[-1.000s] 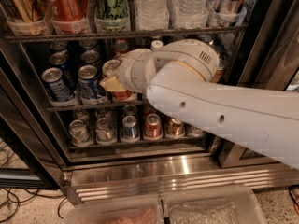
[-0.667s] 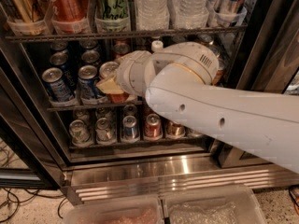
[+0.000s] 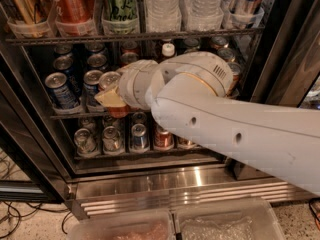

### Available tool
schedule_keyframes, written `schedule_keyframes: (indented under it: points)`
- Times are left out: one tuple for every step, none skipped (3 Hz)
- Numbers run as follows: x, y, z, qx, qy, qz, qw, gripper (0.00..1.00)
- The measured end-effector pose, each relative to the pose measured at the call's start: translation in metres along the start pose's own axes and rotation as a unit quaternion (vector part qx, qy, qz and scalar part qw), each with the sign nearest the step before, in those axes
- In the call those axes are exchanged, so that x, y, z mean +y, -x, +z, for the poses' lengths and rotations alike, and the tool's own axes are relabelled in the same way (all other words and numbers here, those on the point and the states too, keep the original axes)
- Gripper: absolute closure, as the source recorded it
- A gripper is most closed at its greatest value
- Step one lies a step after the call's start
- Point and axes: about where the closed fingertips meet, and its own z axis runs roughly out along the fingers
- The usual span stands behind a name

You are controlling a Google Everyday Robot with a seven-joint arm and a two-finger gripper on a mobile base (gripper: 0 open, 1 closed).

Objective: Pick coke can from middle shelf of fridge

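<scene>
The fridge (image 3: 165,181) stands open with its wire racks in view. My gripper (image 3: 112,96) is inside it at the front left of the middle shelf (image 3: 67,115), at the end of my white arm (image 3: 210,119). It is shut on the coke can (image 3: 120,112). A cream finger (image 3: 110,98) covers most of the can, so only its silver lid and a strip of red at the bottom show. The can is tilted, just right of two blue cans (image 3: 93,84).
More blue cans (image 3: 60,90) stand at the shelf's left. A white-capped bottle (image 3: 168,49) is behind my arm. Tall cans (image 3: 70,4) and water bottles (image 3: 162,4) fill the rack above, short cans (image 3: 112,139) the rack below. Clear bins (image 3: 125,226) and cables (image 3: 10,219) lie on the floor.
My gripper and the coke can have shifted together a little left and toward the shelf's front edge. The other cans have not moved.
</scene>
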Motion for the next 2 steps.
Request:
schedule_keyframes:
  points:
    - [0.016,-0.004,-0.009,0.007,0.011,0.012,0.9999,1.00]
    - [0.025,-0.012,-0.022,0.021,0.018,0.021,0.9994,1.00]
